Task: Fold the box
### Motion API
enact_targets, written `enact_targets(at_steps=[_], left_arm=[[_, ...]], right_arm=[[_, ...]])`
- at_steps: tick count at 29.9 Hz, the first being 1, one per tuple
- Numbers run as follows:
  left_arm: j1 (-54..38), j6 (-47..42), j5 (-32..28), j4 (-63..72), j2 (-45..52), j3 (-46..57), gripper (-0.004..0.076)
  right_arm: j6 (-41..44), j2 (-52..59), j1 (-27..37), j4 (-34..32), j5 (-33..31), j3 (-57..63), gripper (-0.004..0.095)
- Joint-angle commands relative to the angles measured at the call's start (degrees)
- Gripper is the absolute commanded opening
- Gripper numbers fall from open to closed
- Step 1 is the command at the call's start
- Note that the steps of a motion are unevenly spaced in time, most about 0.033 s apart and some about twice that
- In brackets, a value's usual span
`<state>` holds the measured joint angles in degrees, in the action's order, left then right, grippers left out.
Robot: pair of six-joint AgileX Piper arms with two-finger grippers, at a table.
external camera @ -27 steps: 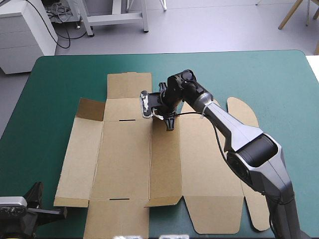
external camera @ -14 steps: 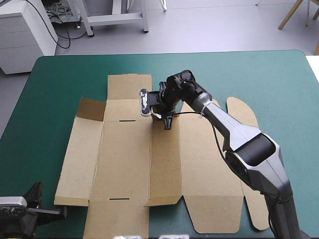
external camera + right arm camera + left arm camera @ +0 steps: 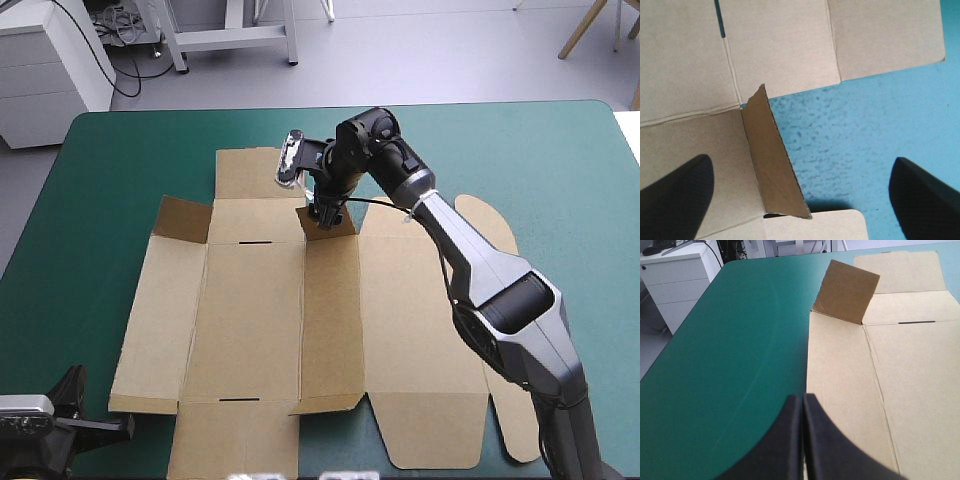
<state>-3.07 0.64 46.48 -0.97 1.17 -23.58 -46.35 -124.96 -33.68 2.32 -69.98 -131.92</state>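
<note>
The brown box [image 3: 250, 310] lies flat as a cut sheet on the teal-green table. A small corner flap [image 3: 182, 218] stands up at its far left, also seen ahead of the left gripper as the corner flap [image 3: 846, 290]. Another small flap [image 3: 335, 225] stands tilted at the far edge of the narrow middle panel. My right gripper [image 3: 323, 208] hangs just above that flap, open, holding nothing. Looking down from the right wrist, the flap [image 3: 772, 160] rises between the right gripper's [image 3: 800, 162] spread fingers without touching them. My left gripper [image 3: 802, 402] is shut and empty, low by the box's near left edge.
Two rounded ear flaps [image 3: 490, 225] [image 3: 515, 430] lie flat on the box's right side. A square flap [image 3: 258, 170] reaches toward the table's far edge. Bare teal-green cover [image 3: 110, 170] surrounds the sheet on the left, far and right sides.
The right gripper went from shut, pressed on the middle panel, to open, and rose toward the far edge. The small flap under it now stands up, let go. The left arm stayed still.
</note>
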Motion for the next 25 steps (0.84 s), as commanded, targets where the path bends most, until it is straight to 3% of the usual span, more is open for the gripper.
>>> enact_targets(at_steps=[1, 3, 6, 11, 15, 21, 23, 25], left_arm=[[0.0, -0.2, -4.5, 0.1, 0.6, -1.0, -0.0010], [0.0, -0.2, -4.5, 0.1, 0.6, -1.0, -0.0009], [0.0, -0.2, -4.5, 0.1, 0.6, -1.0, -0.0008], [0.0, -0.2, -4.5, 0.1, 0.6, -1.0, 0.0055], [0.0, -0.2, -4.5, 0.1, 0.6, -1.0, 0.0211], [0.0, -0.6, -4.5, 0.0, 0.6, -1.0, 0.0522], [0.0, -0.6, -4.5, 0.0, 0.6, -1.0, 0.0580], [0.0, -0.6, -4.5, 0.0, 0.6, -1.0, 0.0580]], right_arm=[[7.6, 4.2, 0.2, -0.8, 1.0, -2.2, 0.0635], [11.9, 4.5, 0.2, -2.3, 1.0, -2.3, 0.0401], [19.0, 4.9, 0.2, -6.8, 1.0, -2.3, -0.0028], [29.8, 7.7, 0.8, -11.1, 1.0, -2.3, 0.0000], [38.5, 11.3, 3.3, -7.8, 1.0, -1.9, 0.0000], [41.1, 19.9, 7.5, -5.2, 1.0, 8.3, 0.0000], [41.1, 23.7, 9.0, -5.2, 1.3, 14.6, 0.0000], [41.1, 27.9, 10.3, -5.1, 3.0, 20.3, 0.0000]])
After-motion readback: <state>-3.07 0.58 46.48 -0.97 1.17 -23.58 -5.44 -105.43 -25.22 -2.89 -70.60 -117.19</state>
